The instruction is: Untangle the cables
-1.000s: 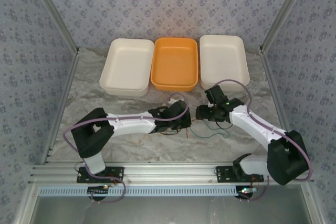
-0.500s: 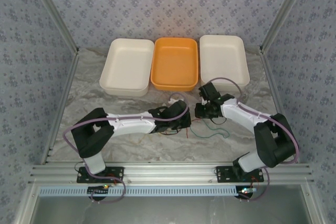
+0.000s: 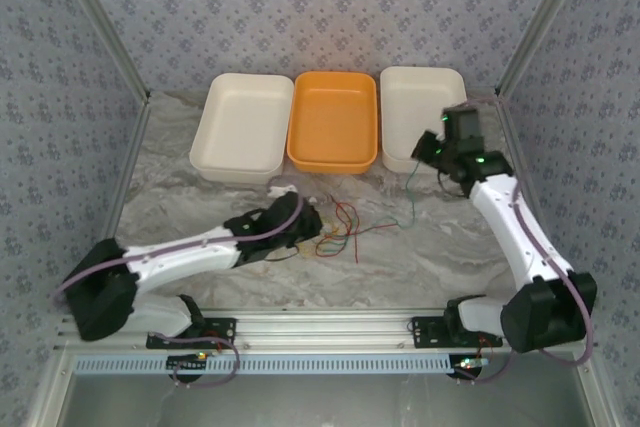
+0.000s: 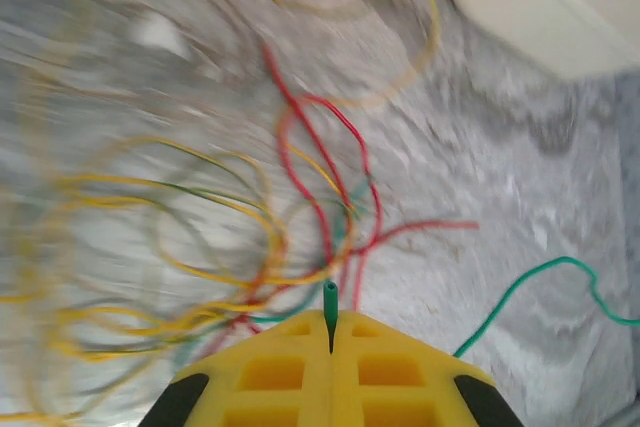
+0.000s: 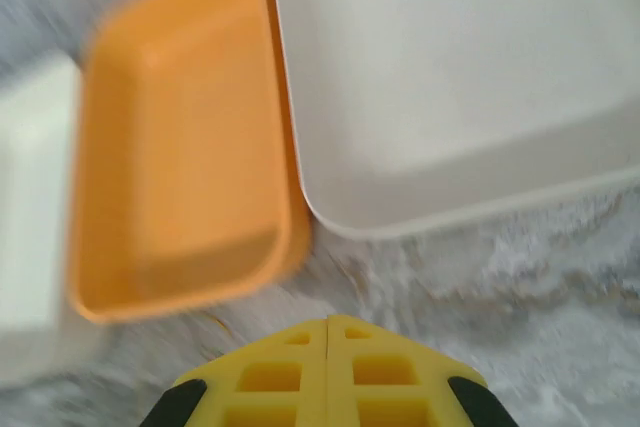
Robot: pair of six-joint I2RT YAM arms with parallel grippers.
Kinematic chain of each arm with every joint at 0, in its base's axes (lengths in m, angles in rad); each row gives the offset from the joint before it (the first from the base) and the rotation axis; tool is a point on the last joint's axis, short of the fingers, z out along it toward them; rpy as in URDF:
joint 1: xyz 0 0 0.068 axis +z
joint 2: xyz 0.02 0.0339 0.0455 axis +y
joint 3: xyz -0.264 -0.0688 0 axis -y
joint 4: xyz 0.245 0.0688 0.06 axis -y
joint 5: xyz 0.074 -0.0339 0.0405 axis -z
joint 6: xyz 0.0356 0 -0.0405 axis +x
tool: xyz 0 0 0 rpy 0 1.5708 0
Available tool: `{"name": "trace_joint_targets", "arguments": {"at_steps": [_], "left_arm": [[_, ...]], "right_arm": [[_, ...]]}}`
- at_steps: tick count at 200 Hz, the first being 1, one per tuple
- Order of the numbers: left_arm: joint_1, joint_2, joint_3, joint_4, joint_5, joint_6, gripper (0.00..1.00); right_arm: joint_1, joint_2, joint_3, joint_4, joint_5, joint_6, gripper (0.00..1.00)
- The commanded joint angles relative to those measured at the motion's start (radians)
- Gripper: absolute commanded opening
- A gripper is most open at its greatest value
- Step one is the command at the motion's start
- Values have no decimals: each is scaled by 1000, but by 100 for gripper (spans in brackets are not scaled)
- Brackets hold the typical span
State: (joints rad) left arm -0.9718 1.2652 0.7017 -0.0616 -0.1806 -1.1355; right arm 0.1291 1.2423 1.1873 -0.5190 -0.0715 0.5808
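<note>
Closest in, the left pincer (image 4: 330, 325) is clenched tight. The tip of the green cable (image 4: 330, 297) pokes out between its yellow fingers (image 4: 270, 372). Just past it, the cables (image 3: 338, 232) lie in a loose, curly pile of red, yellow and green on the grey counter (image 3: 200, 197). From the pile the green cable runs off to the right and climbs up to the right pincer (image 3: 428, 149). That pincer is clenched on it, up off the counter. At the back, the left white tray (image 3: 242, 127), the orange tray (image 3: 333, 122) and the right white tray (image 3: 425, 107) sit side by side.
</note>
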Motion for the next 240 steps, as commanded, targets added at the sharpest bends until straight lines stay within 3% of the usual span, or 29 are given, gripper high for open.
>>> {"name": "trace_joint_targets", "arguments": {"at_steps": [1,26,50,90,120,126,137,148,182,207,223,240], "left_arm": [[67,-200,-133,-53,-76,-100,0],[158,-418,-235,-128,-73,-144,0],[238,-538,-271,-167,-3,-137,0],[267,-575,-268,-215,24,-132,0],[270,-556,-277,-102,74,-113,0],[272,-531,-258,-79,105,-94,13],[277,-478,-189,-111,150,-46,48],[278,-429,-89,-222,160,17,68],[279,-397,120,-403,116,228,78],[266,-336,287,-413,172,445,79],[214,-276,379,-384,176,611,82],[113,-219,441,-323,99,798,90]], "right_arm": [[-152,-50,29,42,-152,186,0],[-261,-67,23,156,-256,367,0],[-233,-55,55,199,-255,451,0],[-175,-81,46,250,-172,546,0],[-104,-20,161,208,-199,510,0],[-71,-2,200,181,-189,480,0],[-23,27,257,140,-172,442,0],[24,52,293,125,-159,423,0],[128,139,430,69,-149,375,0],[182,195,548,-25,-122,324,0],[200,230,604,-55,-137,312,0],[226,257,654,-72,-152,302,0]]}}
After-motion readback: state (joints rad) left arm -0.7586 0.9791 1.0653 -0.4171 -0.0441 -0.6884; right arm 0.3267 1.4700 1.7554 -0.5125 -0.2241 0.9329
